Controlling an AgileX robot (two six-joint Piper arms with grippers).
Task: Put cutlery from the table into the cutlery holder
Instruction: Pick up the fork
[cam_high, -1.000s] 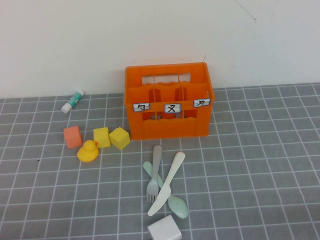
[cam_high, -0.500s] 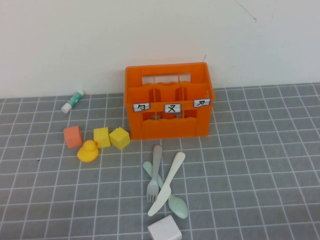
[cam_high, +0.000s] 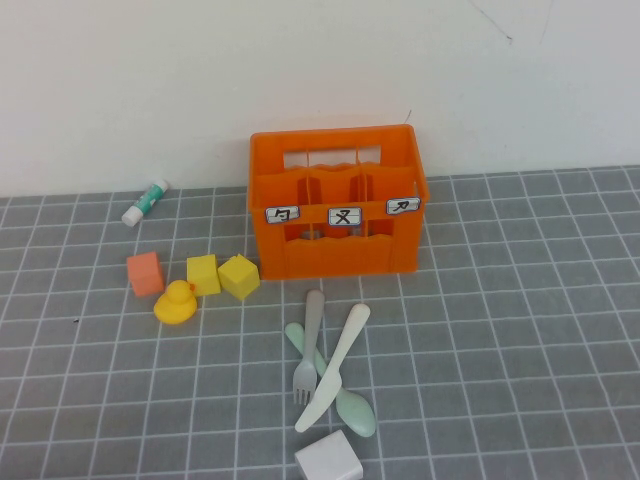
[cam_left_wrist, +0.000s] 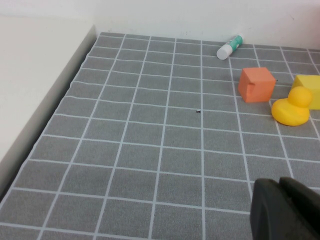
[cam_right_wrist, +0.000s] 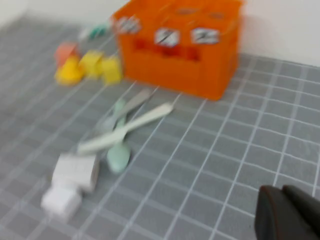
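The grey fork (cam_high: 308, 345), cream-white knife (cam_high: 336, 362) and mint-green spoon (cam_high: 353, 407) lie crossed in a pile on the grey grid table (cam_high: 500, 330), just in front of the orange cutlery holder (cam_high: 338, 255). The right wrist view shows the same fork (cam_right_wrist: 133, 102), knife (cam_right_wrist: 125, 131), spoon (cam_right_wrist: 118, 156) and holder (cam_right_wrist: 180, 55) ahead of my right gripper (cam_right_wrist: 282, 192). That gripper is shut, empty and well short of the pile. My left gripper (cam_left_wrist: 281, 186) is shut and empty over bare table at the left. Neither gripper shows in the high view.
A white block (cam_high: 328, 458) sits right in front of the cutlery. An orange cube (cam_high: 146, 272), two yellow cubes (cam_high: 203, 273), a yellow duck (cam_high: 176, 302) and a white-green tube (cam_high: 146, 202) lie left of the holder. The wall runs behind the holder.
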